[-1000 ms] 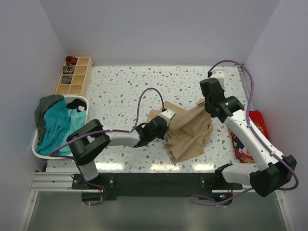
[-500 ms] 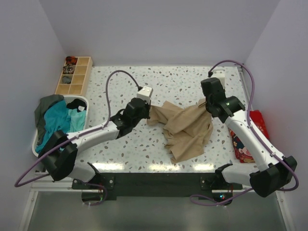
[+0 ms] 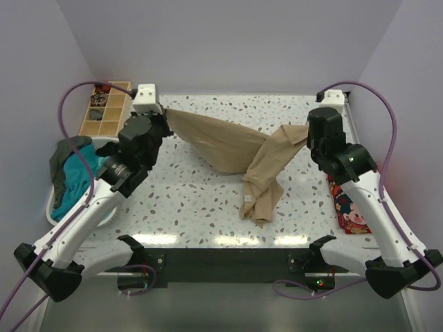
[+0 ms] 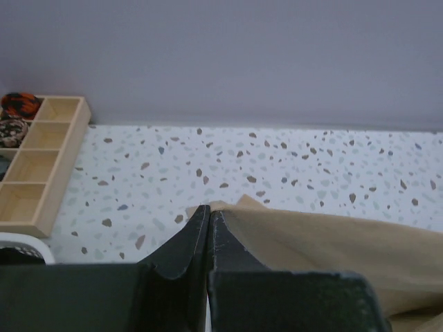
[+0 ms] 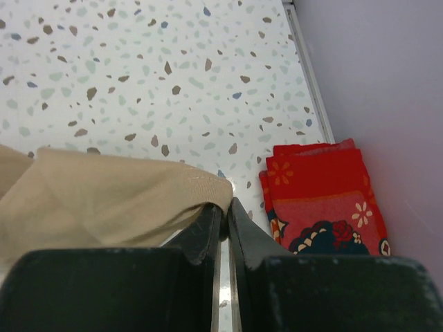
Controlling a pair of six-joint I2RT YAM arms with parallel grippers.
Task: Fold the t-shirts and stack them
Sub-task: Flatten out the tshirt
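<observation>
Left end effector (image 3: 163,116) had travelled toward the far-left corner of the tabletop (image 3: 201,207), clamped on the beige t-shirt (image 3: 228,146); right end effector (image 3: 309,133) clamped its opposite edge.

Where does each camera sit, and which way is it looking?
Top external: above and behind, looking down on the table; left arm, right arm show.
Left wrist: on the left arm, facing back wall and wooden tray; shut left gripper shows.
Right wrist: on the right arm, facing table and red cloth; right gripper shows.
All share the beige t-shirt.

bright, even light; sharp frames
</observation>
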